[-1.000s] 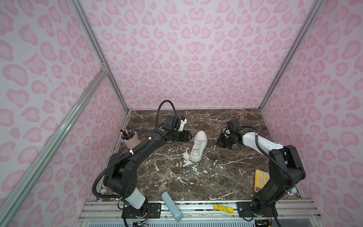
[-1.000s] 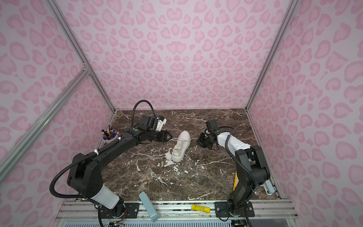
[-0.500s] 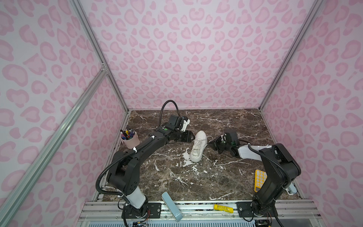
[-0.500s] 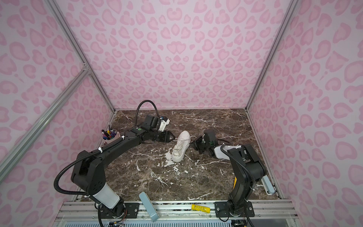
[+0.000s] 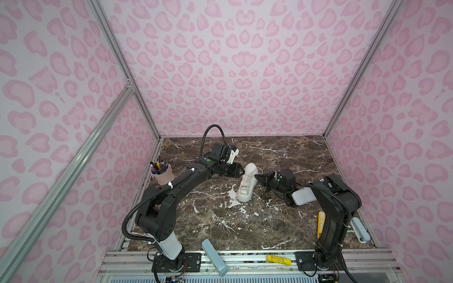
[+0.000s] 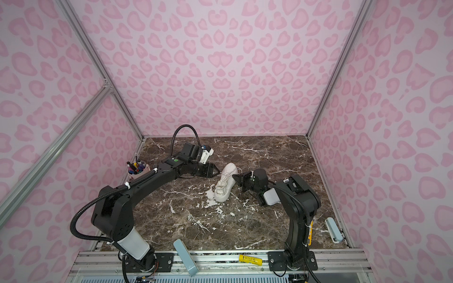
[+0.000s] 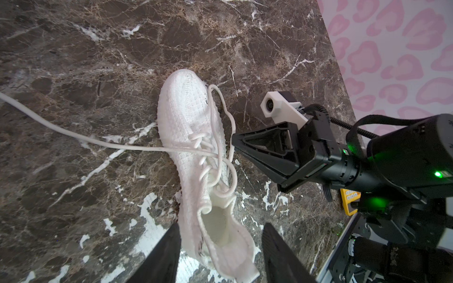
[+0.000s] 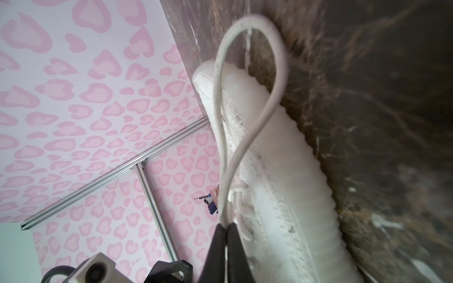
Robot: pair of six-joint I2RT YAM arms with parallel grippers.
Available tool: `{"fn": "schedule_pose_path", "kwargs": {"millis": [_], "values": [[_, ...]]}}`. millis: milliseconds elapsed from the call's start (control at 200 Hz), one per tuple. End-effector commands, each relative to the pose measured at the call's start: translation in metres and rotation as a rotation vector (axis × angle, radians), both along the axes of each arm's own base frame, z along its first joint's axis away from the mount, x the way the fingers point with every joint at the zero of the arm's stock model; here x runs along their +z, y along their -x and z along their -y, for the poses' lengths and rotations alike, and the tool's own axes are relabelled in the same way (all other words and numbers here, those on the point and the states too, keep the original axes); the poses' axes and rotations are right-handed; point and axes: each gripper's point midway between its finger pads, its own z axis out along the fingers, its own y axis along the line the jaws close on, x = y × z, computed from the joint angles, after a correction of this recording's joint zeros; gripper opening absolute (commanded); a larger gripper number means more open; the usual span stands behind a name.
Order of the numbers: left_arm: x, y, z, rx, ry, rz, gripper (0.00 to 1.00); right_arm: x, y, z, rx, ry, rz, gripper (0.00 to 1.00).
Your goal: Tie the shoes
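Observation:
The white shoe [image 5: 247,182] [image 6: 224,182] lies on the marble table, toe toward the back wall. My right gripper [image 8: 225,224] [image 5: 257,177] sits low at the shoe's right side, shut on a loop of white lace [image 8: 274,80] that arches past the toe. My left gripper [image 7: 221,226] [image 5: 239,172] is at the shoe's left side, open. In the left wrist view its fingers [image 7: 169,252] stand on either side of the heel opening; contact is unclear. A second lace [image 7: 49,122] runs taut across the tongue and out of that view.
A pink cup of pens [image 5: 161,172] stands by the left wall. At the front rail lie a pale blue bar [image 5: 214,257] and a yellow marker [image 5: 278,259]. A yellow block [image 5: 321,223] and a pale blue case [image 5: 359,229] sit near the right arm's base.
My right gripper has swung left, with its forearm lower, up to the shoe's right side. My left gripper has crept a little closer to the shoe.

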Motion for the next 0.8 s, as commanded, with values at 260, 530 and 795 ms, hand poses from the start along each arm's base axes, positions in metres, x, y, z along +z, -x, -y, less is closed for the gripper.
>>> {"fn": "schedule_pose_path", "kwargs": {"millis": [260, 530, 795], "values": [[-0.003, 0.002, 0.005, -0.028, 0.009, -0.008, 0.55, 0.013, -0.006, -0.009, -0.025, -0.107, 0.046, 0.06], [-0.007, 0.005, 0.006, -0.036, 0.016, -0.025, 0.54, 0.012, -0.001, -0.021, -0.005, -0.148, 0.042, 0.06], [-0.013, 0.007, 0.008, -0.041, 0.013, -0.04, 0.53, 0.004, 0.01, -0.018, -0.024, -0.144, 0.023, 0.06]]}}
